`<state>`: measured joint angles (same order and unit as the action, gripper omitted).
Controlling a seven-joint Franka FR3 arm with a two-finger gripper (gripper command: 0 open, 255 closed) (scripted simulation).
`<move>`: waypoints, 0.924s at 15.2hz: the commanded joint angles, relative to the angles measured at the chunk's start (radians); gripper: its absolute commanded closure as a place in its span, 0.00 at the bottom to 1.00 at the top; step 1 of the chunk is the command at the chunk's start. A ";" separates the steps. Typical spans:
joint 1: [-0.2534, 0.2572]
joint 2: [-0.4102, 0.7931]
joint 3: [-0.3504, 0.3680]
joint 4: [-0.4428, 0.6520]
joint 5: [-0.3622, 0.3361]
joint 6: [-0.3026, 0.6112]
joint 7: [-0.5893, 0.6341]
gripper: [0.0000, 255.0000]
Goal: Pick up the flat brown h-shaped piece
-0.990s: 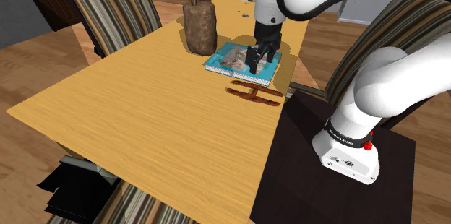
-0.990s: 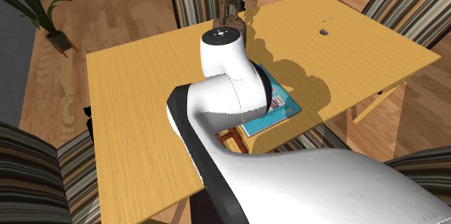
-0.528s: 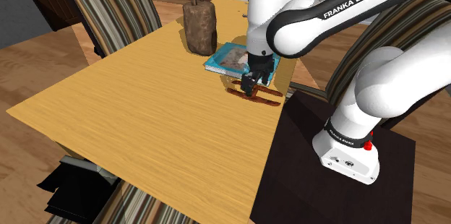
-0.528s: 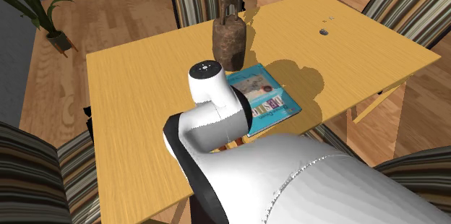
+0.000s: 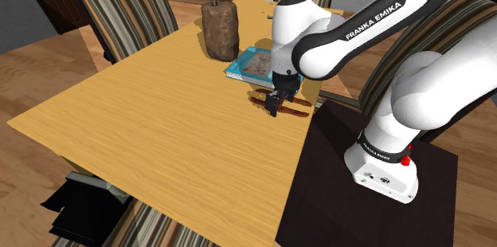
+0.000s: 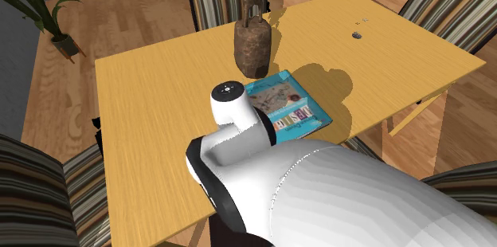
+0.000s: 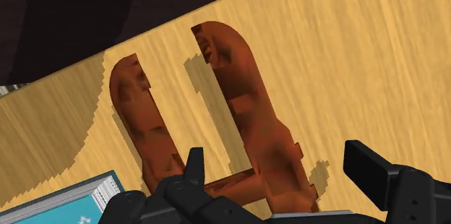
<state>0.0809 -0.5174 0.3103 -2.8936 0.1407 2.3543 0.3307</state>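
Note:
The flat brown H-shaped piece lies on the wooden table, close to the edge beside the stand. My gripper hangs low right over it, open. In the wrist view one long bar of the piece lies between the fingers. One fingertip sits in the gap between the two bars, and the other fingertip stands well clear on the far side. My gripper touches nothing that I can see. In the second exterior view the arm hides the piece.
A teal book lies just beyond the piece, its corner close to the fingers. A tall brown lumpy object stands behind the book. Striped chairs surround the table. The dark stand abuts the table edge.
The gripper has come off the book toward the stand and dropped down onto the H-shaped piece. The book and the piece have not moved.

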 commanded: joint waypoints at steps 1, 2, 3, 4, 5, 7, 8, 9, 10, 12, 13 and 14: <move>0.001 0.004 0.002 -0.003 0.001 0.007 0.001 1.00; 0.001 0.002 0.001 -0.002 0.001 0.005 0.001 1.00; 0.001 0.002 0.001 -0.002 0.001 0.005 0.001 1.00; 0.001 0.002 0.001 -0.002 0.001 0.004 0.001 1.00; 0.001 0.003 0.002 -0.002 0.001 0.005 0.002 1.00; 0.001 0.003 0.002 -0.002 0.001 0.006 0.002 1.00; 0.001 0.004 0.002 -0.002 0.001 0.006 0.002 1.00; 0.001 0.004 0.002 -0.002 0.001 0.006 0.002 1.00; 0.001 0.006 0.003 -0.002 0.001 0.009 0.003 1.00; 0.003 -0.022 -0.003 0.009 0.002 -0.031 -0.001 1.00; 0.004 -0.035 -0.006 0.016 0.002 -0.050 -0.003 1.00; 0.005 -0.048 -0.009 0.022 0.001 -0.070 -0.004 1.00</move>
<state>0.0865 -0.5508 0.3062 -2.8791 0.1435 2.3051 0.3294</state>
